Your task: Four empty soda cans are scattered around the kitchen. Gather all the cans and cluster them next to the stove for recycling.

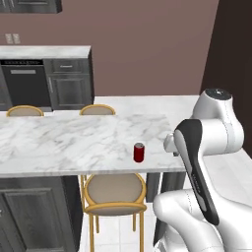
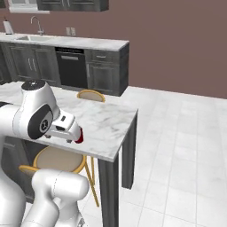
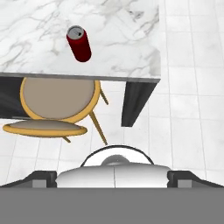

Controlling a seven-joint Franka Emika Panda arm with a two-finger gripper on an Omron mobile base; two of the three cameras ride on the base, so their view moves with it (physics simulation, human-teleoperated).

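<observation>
- One dark red soda can [image 1: 139, 152] stands upright on the marble island counter [image 1: 59, 140], close to the counter's near edge and toward its right-hand end, apart from anything else on the top.
- In my hand view the same can sits just inside that near edge, with a gold-framed chair lower down, past that edge.
- My gripper [image 3: 113, 177] hangs above and short of the counter's near edge, looking down on the can; its fingertips [image 3: 43, 178] stand as wide apart as they go, with nothing between them.
- In the right base view my forearm hides most of the can; only a sliver of red shows past the hand.
- No stove appears from here; a dishwasher [image 1: 27, 83] and dark cabinets line the far wall, with a sink [image 2: 33, 37] at that counter's left end.
- My reading: the gathering is at an early step. This can has yet to be picked up, I see no can set down for recycling, and the other three are somewhere beyond these pictures.
</observation>
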